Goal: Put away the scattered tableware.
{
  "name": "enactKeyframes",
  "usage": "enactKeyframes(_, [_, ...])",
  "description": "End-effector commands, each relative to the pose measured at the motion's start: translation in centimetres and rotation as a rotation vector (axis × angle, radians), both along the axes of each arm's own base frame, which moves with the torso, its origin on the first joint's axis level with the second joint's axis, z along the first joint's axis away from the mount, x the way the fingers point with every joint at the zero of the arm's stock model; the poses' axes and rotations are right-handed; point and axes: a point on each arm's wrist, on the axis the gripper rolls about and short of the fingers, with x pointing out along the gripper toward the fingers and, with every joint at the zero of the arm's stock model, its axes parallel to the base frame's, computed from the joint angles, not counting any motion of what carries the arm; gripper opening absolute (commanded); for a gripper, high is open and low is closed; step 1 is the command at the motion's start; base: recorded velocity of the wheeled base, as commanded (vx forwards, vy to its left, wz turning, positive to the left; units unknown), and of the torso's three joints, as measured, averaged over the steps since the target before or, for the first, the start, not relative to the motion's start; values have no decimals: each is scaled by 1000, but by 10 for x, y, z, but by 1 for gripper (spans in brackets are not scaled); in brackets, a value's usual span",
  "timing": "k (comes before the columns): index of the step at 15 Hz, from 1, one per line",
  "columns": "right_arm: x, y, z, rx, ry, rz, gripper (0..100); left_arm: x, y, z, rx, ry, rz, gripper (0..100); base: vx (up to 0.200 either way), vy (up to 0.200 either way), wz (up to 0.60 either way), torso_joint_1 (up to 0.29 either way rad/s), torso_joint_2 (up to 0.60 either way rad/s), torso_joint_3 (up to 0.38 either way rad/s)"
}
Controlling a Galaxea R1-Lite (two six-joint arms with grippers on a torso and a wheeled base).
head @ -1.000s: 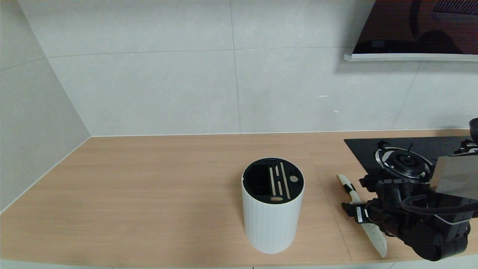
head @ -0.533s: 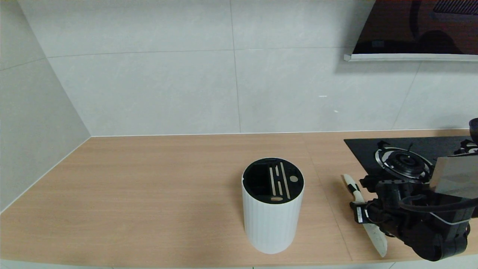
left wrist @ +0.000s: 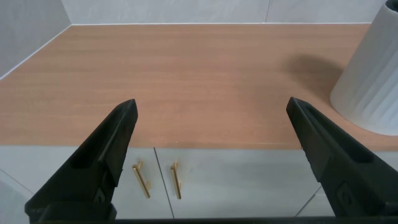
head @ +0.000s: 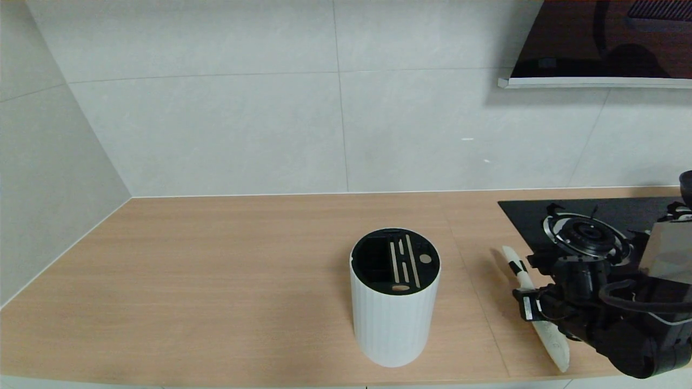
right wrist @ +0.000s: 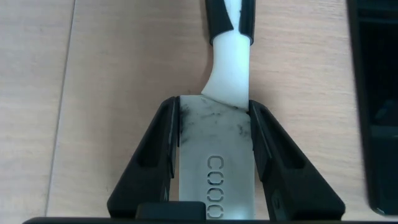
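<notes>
The right gripper is clamped on the knife, its two black fingers pressed against the two long edges of the pale blade, right where the blade narrows toward the black-and-white handle. In the head view that gripper sits low over the right end of the counter, and the knife runs through it at a slant: the handle points away toward the wall, the blade tip points back toward the counter's front edge. The handle end throws a shadow on the wood just beside it; whether the tip touches the surface cannot be told. Just beside the gripper, on its far right side, lies the black cooktop with its round burner. Over to the left of the knife, well apart from it, the white ribbed holder stands upright on the counter, its black top cut with narrow slots and one larger opening. Farther left, the left gripper hangs with its fingers spread wide and nothing between them, out past the counter's front edge, with the holder off to one side and two cabinet doors with gold handles below.
</notes>
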Motion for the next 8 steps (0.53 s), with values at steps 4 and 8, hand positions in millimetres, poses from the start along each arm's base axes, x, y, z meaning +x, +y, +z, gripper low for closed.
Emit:
enactKeyframes(4, [-7,-15,54,20,-169,-39,0,0,0,0,0,0,0,100,0,0,0,0,0,0])
enactKeyframes(8, [-27,-8,101,36,-260,-12,0,0,0,0,0,0,0,100,0,0,0,0,0,0])
